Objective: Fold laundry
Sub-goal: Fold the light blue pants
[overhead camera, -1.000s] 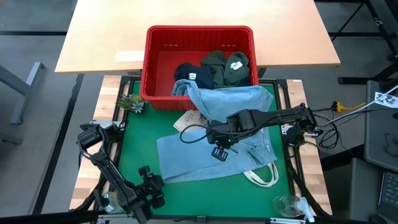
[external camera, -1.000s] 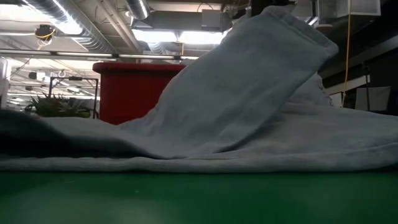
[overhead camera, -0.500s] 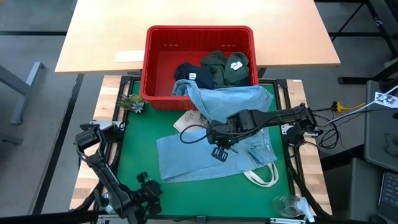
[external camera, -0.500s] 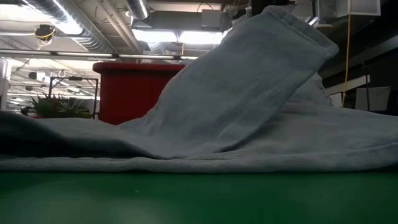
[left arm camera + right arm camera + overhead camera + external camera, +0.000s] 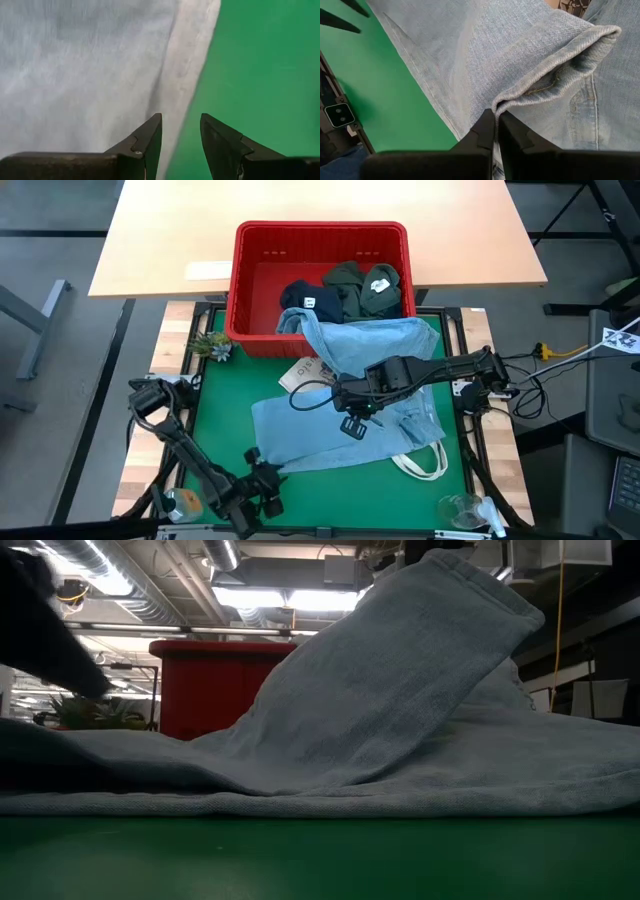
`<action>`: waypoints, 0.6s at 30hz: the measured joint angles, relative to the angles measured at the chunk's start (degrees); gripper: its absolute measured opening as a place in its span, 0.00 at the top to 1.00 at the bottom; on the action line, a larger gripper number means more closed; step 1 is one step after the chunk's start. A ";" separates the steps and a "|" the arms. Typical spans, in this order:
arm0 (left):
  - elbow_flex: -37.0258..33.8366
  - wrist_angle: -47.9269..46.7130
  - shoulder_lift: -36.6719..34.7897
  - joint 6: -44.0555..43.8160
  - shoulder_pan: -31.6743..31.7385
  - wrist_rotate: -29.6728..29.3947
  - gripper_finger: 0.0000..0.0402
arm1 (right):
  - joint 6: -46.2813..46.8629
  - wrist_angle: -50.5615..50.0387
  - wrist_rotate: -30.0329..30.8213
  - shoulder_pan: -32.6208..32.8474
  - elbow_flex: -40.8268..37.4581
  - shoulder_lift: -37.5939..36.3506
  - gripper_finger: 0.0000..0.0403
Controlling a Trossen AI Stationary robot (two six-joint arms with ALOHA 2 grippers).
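Note:
A light blue denim garment (image 5: 320, 442) lies spread on the green mat (image 5: 215, 420). Its far part hangs over the front rim of the red basket (image 5: 320, 228). My right gripper (image 5: 352, 418) hovers over the garment's middle, shut on a raised fold. In the low view the denim (image 5: 400, 690) rises like a tent. My left gripper (image 5: 264, 482) is at the garment's near left corner. It is open, and in the left wrist view its fingers (image 5: 181, 122) straddle the denim's hemmed edge (image 5: 192, 55). I cannot tell whether they touch it. My right gripper pinches a fold of the denim beside a thick hemmed edge (image 5: 505, 102) between its two shut fingers. The fingers come from above, pointing steeply down. The pinched part is lifted clear of the mat, and the cloth slopes down from it to the part that lies flat.
In the basket are a navy garment (image 5: 300, 300) and olive green ones (image 5: 362, 288). A white tote bag shows from under the denim, with its handles (image 5: 420, 465) at the near right. A small plant (image 5: 212, 345) stands at the mat's far left and a clear glass object (image 5: 458, 508) near the front right corner.
My left gripper has moved toward the table's right along the near edge and reached the denim's near left corner. Its arm now shows as a dark shape at the low view's upper left. My right gripper and the raised fold have kept still.

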 joint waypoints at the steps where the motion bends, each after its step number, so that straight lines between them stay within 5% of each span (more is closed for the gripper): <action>1: 0.00 -0.02 0.00 2.00 1.07 1.75 0.66 | 0.00 0.00 0.00 -0.01 0.00 0.00 0.97; 6: 0.00 -0.02 0.00 9.58 6.36 9.90 0.57 | 0.00 0.00 0.00 -0.01 0.00 0.00 0.97; 11: 0.00 -0.02 0.00 13.97 10.41 10.50 0.48 | -1.28 0.00 0.00 -0.01 0.00 0.00 0.97; 18: 0.00 -0.04 0.00 22.19 13.13 16.81 0.47 | -1.33 0.00 -0.01 0.00 0.00 0.00 0.97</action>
